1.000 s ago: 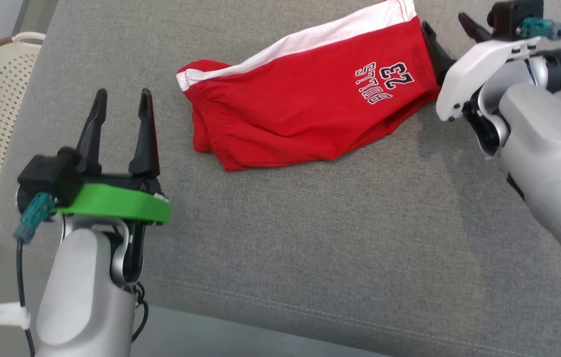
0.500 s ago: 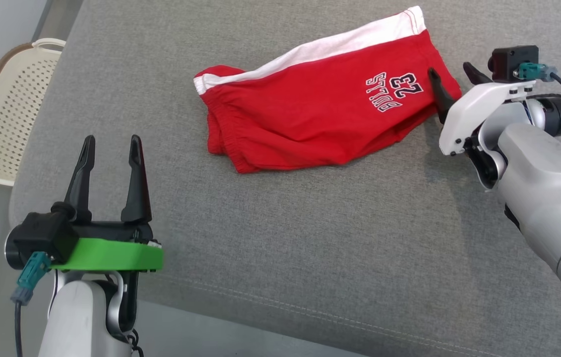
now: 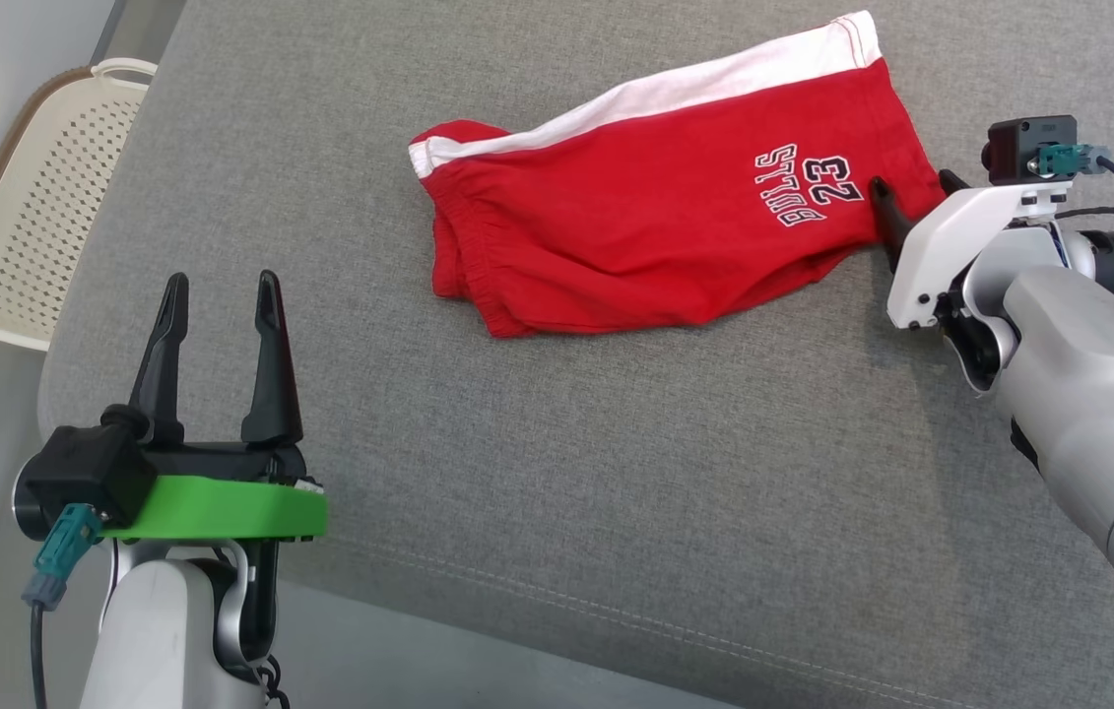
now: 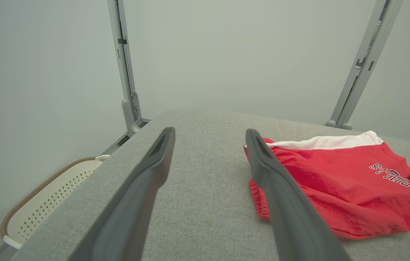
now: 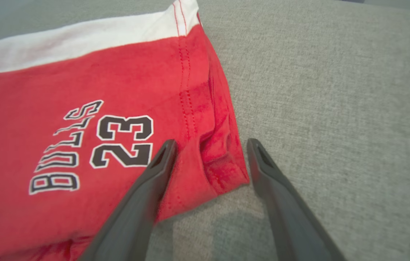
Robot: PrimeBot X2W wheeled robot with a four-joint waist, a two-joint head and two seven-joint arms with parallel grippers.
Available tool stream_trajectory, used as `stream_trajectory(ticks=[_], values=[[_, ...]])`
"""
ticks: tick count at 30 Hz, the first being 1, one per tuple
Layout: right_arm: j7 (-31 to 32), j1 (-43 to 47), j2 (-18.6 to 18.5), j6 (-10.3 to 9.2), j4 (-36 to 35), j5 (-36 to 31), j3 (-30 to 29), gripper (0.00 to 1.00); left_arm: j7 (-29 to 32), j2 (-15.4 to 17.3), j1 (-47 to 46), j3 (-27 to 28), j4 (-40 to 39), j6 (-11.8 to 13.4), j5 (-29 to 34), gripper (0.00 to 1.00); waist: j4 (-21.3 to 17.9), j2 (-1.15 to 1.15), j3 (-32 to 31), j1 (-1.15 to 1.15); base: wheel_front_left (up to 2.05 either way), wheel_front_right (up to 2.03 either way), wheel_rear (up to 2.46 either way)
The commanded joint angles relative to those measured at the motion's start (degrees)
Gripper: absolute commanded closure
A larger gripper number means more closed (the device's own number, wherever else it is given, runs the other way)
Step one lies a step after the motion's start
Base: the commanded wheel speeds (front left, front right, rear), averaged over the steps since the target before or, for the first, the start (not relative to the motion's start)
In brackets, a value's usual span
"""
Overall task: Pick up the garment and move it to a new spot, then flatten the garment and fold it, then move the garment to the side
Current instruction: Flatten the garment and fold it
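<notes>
Grey fabric cushion (image 3: 616, 473) carries red shorts (image 3: 635, 217) w/ white side band & "BULLS 23" print, far-centre, waistband rumpled; L gripper (image 3: 222, 279) wide open, empty, well apart at front-left; R gripper (image 3: 911, 180) wide open astride hem corner, gripping nothing, fingers part-hidden behind white cover.

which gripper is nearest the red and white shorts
The right gripper, white-mounted: its open fingers straddle a corner of the red-and-white shorts. The green-mounted left gripper hovers apart.
</notes>
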Motion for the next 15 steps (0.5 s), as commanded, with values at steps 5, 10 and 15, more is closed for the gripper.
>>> stream_trajectory(ticks=[5, 10, 15], values=[[0.3, 1.6, 0.7, -0.01, 0.5, 0.3, 0.1, 1.00, 0.0, -0.1, 0.5, 0.4, 0.3, 0.3, -0.2, 0.00, -0.6, 0.00, -0.6, 0.00, 0.00, 0.00, 0.00], [-1.4, 2.2, 1.2, -0.02, -0.4, 0.6, 0.4, 1.00, 0.0, -0.1, 0.8, 0.5, 0.9, 0.1, 0.2, 0.00, -1.5, 0.00, -1.9, 0.00, 0.00, 0.00, 0.00], [-3.2, 4.4, 1.0, -0.02, -3.3, 1.5, 0.4, 1.00, 0.0, 0.0, 1.8, 0.9, 1.5, 0.0, 0.6, 0.00, -2.8, 0.00, -4.3, 0.00, 0.00, 0.00, 0.00]])
